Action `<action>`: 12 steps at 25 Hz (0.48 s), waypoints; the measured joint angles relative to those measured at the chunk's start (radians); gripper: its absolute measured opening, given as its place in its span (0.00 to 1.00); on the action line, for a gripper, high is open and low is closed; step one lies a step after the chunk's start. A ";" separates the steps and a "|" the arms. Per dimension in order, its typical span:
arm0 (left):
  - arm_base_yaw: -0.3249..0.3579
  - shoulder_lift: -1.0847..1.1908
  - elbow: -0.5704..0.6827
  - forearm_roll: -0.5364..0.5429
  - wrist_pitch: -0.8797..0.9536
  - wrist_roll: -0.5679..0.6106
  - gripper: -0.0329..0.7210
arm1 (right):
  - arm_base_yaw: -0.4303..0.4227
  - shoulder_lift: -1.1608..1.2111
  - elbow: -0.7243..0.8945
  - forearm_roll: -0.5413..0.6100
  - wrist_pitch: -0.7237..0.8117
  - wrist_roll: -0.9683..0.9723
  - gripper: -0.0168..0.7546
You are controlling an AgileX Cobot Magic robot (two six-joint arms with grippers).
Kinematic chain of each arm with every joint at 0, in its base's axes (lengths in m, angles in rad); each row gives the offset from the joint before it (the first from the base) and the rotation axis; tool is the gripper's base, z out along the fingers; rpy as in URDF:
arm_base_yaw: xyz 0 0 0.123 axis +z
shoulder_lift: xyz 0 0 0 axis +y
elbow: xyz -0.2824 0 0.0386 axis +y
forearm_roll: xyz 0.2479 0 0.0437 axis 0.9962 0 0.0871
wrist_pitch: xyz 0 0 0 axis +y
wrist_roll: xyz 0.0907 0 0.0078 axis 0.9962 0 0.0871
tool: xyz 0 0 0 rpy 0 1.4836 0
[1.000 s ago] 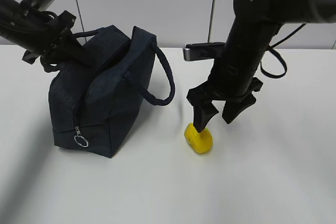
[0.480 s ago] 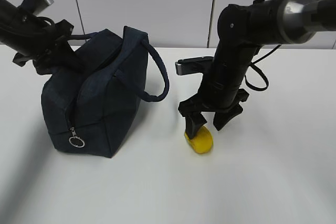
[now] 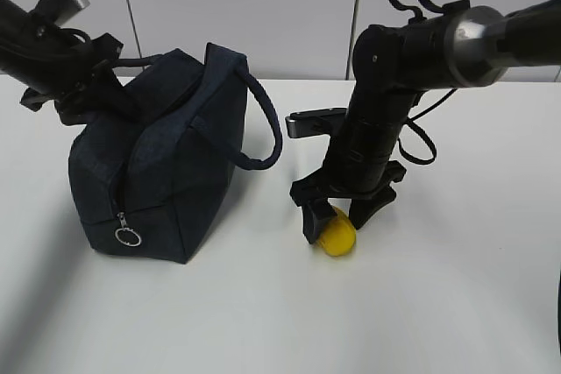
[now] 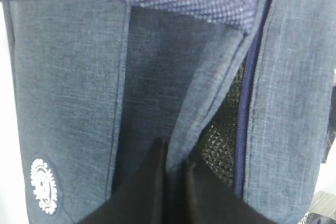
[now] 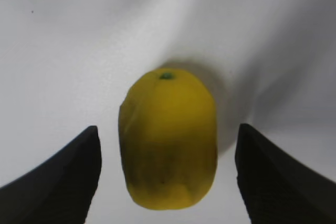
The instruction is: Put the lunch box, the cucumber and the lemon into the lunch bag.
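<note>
While your right gripper (image 5: 167,182) straddles the lemon (image 5: 168,140), jaws apart, nothing is held.
Closing off-centre could roll it across the table (image 3: 456,304); your left gripper (image 4: 170,192) pinches the lunch bag (image 3: 166,172).

- A plain white table (image 3: 263,321) carries everything.
- A dark navy lunch bag (image 3: 162,172) stands on its left side.
- A yellow lemon (image 3: 337,236) lies nearby, right of the bag.

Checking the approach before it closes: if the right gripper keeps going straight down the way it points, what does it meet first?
Probably the lemon, centred between the open right gripper fingers; the table lies right beneath it.
</note>
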 joint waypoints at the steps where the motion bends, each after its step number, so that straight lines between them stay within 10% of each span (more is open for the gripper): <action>1: 0.000 0.000 0.000 0.000 -0.002 0.000 0.06 | 0.000 0.002 0.000 0.000 0.000 0.000 0.79; 12: 0.000 0.000 0.000 0.000 -0.004 -0.002 0.05 | 0.000 0.030 -0.002 0.003 0.014 0.000 0.79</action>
